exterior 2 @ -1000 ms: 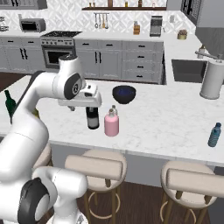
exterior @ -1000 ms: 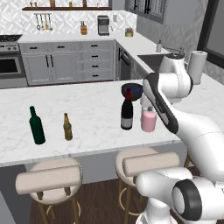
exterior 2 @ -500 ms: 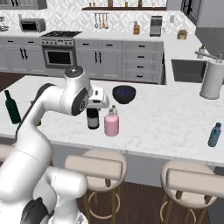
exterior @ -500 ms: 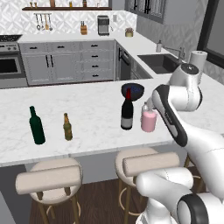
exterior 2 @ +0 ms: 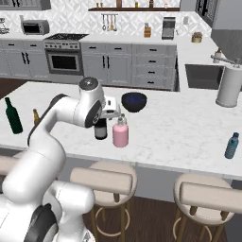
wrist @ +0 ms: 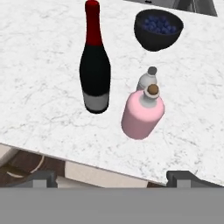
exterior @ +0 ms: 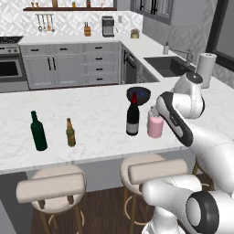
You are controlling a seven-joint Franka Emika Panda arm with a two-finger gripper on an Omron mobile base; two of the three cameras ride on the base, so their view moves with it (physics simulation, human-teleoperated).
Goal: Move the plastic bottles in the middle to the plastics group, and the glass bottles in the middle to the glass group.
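Three bottles stand together mid-counter: a tall dark wine bottle with a red cap, a squat pink glass bottle, and a small clear plastic bottle just behind the pink one. My gripper hovers above them, open and holding nothing. The arm partly hides the wine bottle in the right base view. The glass group, a green bottle and an amber bottle, stands at the counter's left end. A blue bottle of the plastics group stands far right.
A dark bowl of blue berries sits right behind the three bottles. A paper towel roll stands by the sink. Stools line the counter's front edge.
The arm has swung right, carrying the hand from over the wine bottle toward the pink bottle. The bottles have not moved and the jaws stay open.
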